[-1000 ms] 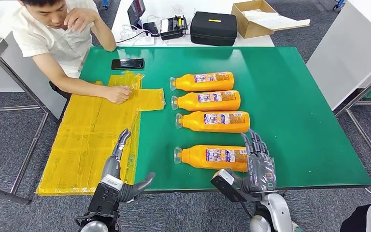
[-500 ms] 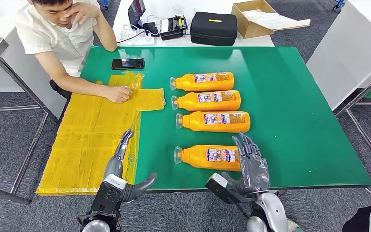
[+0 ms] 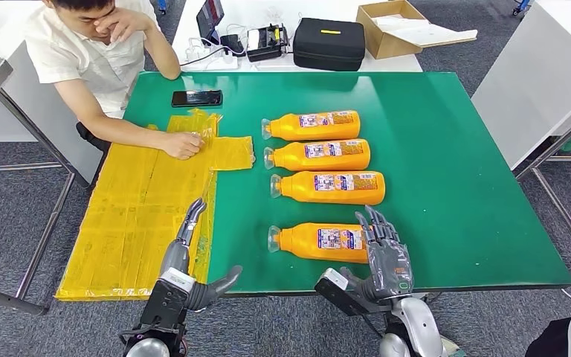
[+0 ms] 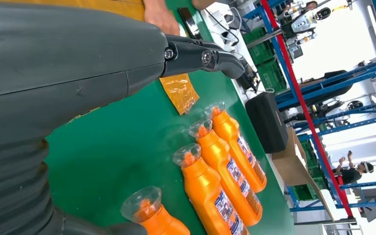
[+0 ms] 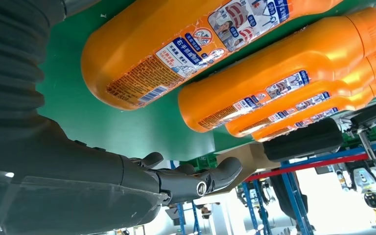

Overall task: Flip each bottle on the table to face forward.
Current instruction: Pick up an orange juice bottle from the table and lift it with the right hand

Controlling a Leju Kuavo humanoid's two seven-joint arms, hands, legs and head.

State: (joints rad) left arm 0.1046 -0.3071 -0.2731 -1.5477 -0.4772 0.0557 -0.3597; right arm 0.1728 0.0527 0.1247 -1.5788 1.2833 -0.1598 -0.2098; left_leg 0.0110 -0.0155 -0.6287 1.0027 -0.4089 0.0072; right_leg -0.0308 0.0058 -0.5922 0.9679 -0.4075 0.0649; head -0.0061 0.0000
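Several orange bottles lie on their sides in a column on the green table (image 3: pixel 446 149), clear caps pointing left and labels up. The nearest bottle (image 3: pixel 320 242) lies apart from the other three (image 3: pixel 327 187). My right hand (image 3: pixel 385 256) is open with fingers spread, at that bottle's base end by the table's front edge; I cannot tell if it touches. The right wrist view shows the near bottle's label (image 5: pixel 186 44) beyond my right hand's fingers (image 5: pixel 186 183). My left hand (image 3: pixel 186 264) is open, empty, at the front edge beside the yellow sheet. Bottle caps (image 4: pixel 188 156) appear in the left wrist view.
A person sits at the far left with one hand (image 3: pixel 182 143) on a yellow plastic sheet (image 3: pixel 134 216) that covers the table's left side. A black phone (image 3: pixel 196 97) lies near them. A black case (image 3: pixel 328 43) and a cardboard box (image 3: pixel 394 26) stand on the table behind.
My right hand has shifted a little left and nearer, along the near bottle's base end. My left hand has barely moved. The bottles lie as before.
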